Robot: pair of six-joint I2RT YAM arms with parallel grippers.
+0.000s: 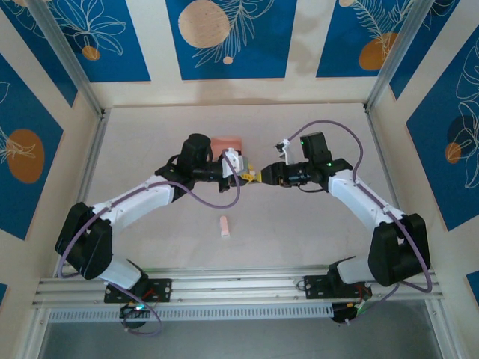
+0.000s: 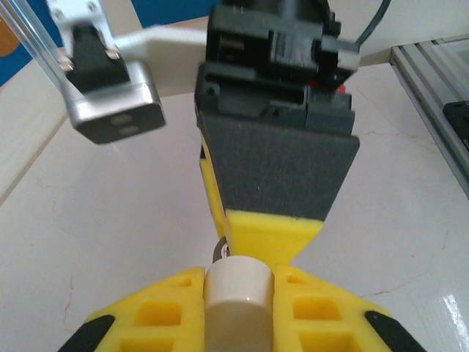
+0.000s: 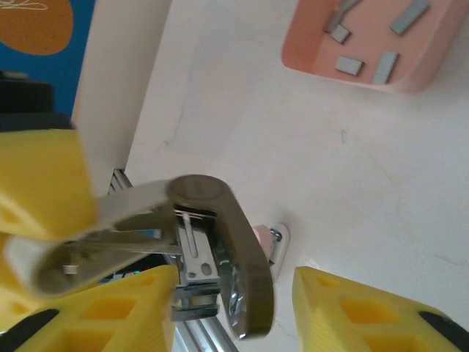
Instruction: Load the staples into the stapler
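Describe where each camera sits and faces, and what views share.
Top external: above and behind the bases, looking down on the table; both arms show, left gripper and right gripper tip to tip near the pink tray.
Left wrist: on the left arm, facing the right gripper across its own jaws, shut on the stapler.
Right wrist: on the right arm, looking past its own open jaws at the opened stapler, pink tray and staples beyond.
Shared: both wrist views show the stapler; top and right wrist show the pink tray.

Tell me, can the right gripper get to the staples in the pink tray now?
Probably yes: the staples lie uncovered in the pink tray, bare table before it. But the right gripper, open, first must draw back from the stapler between its jaws.
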